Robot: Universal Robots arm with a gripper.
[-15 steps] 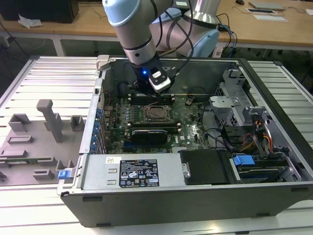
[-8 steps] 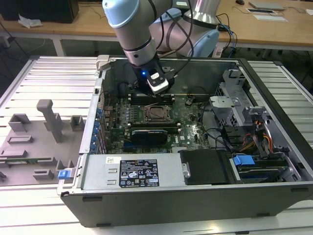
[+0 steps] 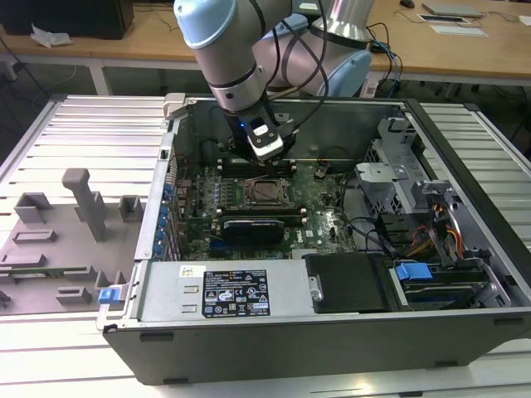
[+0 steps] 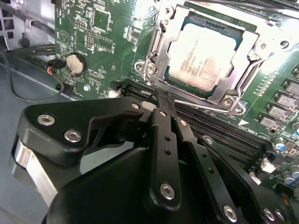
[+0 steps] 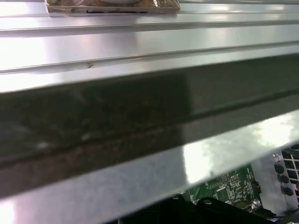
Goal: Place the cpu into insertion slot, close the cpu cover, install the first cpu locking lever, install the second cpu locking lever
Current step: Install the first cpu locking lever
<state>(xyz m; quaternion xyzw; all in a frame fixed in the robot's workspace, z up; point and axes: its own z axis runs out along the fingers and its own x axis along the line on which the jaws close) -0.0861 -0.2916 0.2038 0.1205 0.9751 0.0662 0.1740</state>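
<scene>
The cpu, with a silvery-beige top, lies flat in the insertion slot in the middle of the green motherboard. The cpu cover, a silvery frame, lies down around the chip. A thin metal locking lever runs along the socket's side that faces my gripper. My gripper is shut, its black fingertips pressed together and touching the lever's end beside the socket's corner. In the exterior view the gripper hangs inside the open case, just behind the socket.
Black memory slots run beside the socket under my fingers. A coin battery and loose wires lie nearby. The case wall is close to the wrist. A drive cage and power supply flank the board. Grey fixtures stand outside.
</scene>
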